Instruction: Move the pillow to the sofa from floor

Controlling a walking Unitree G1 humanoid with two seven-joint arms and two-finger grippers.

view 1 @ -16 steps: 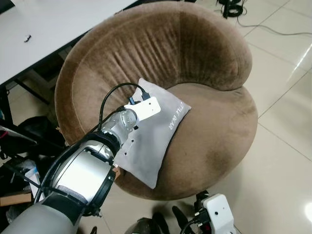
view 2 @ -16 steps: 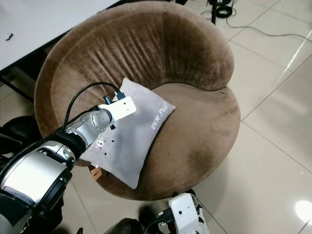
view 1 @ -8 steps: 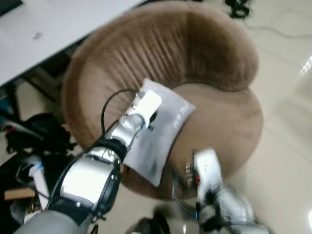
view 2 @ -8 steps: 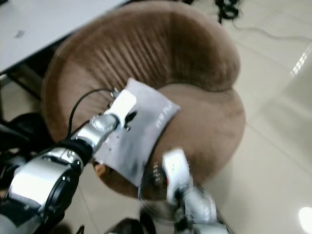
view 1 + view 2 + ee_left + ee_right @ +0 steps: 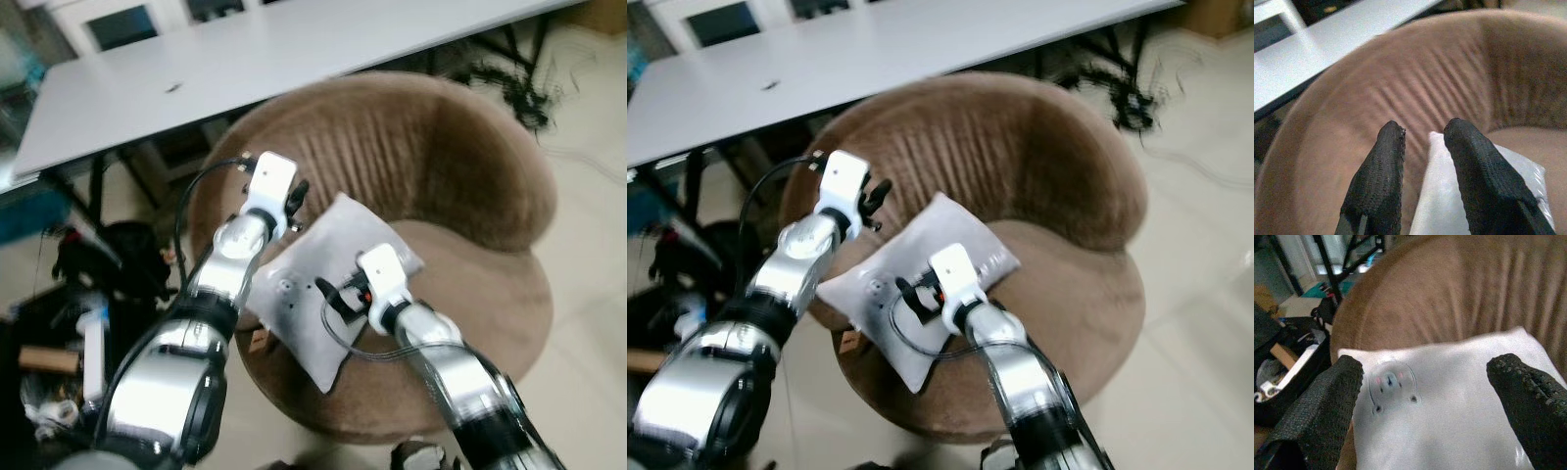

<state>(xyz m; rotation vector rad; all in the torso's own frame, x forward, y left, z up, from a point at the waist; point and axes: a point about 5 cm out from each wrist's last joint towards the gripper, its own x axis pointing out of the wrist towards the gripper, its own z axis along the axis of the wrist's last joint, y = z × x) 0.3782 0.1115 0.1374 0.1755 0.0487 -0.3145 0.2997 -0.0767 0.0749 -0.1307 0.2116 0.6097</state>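
Pillow [image 5: 328, 294] lies on the sofa [image 5: 470, 284] seat toward its left front edge, off the floor, so placement looks done. My left claw [image 5: 294, 199] hangs just above its back corner, fingers slightly parted, empty; my right claw [image 5: 1425, 396] spread wide over it, holding nothing

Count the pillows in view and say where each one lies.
1. A single grey pillow lies on the seat of the brown round sofa, toward its front left edge, between the left tool and the right tool. Others may be hidden.
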